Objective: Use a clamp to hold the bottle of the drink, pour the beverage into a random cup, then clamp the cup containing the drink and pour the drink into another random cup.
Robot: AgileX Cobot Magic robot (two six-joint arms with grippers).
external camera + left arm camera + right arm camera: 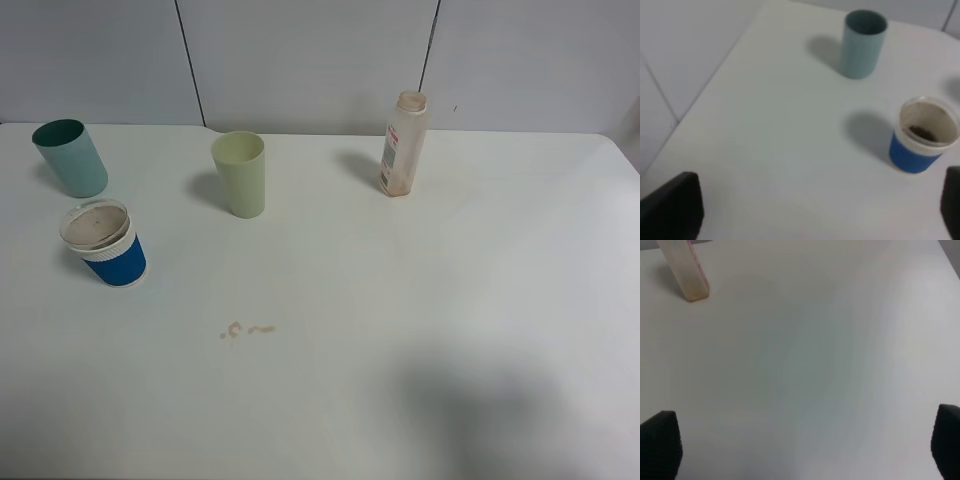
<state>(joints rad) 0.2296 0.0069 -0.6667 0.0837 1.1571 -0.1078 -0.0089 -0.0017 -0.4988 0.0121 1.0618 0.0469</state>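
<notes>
The slim translucent bottle (403, 145) (685, 270) stands upright at the back right of the table and looks nearly empty. The teal cup (70, 157) (863, 44) stands at the far left. In front of it is the blue-sleeved paper cup (103, 243) (924, 136), with a little dark brown beverage (922, 133) at its bottom. Neither clamp appears in the exterior high view. My left gripper (812, 212) is open above the table, short of the paper cup, holding nothing. My right gripper (802, 447) is open over bare table, well away from the bottle.
A pale yellow-green tumbler (240, 173) stands between the teal cup and the bottle. Small brown spill marks (246, 329) lie on the white table (420, 300) in front of it. The table's left edge (700, 95) runs well away from the two left cups.
</notes>
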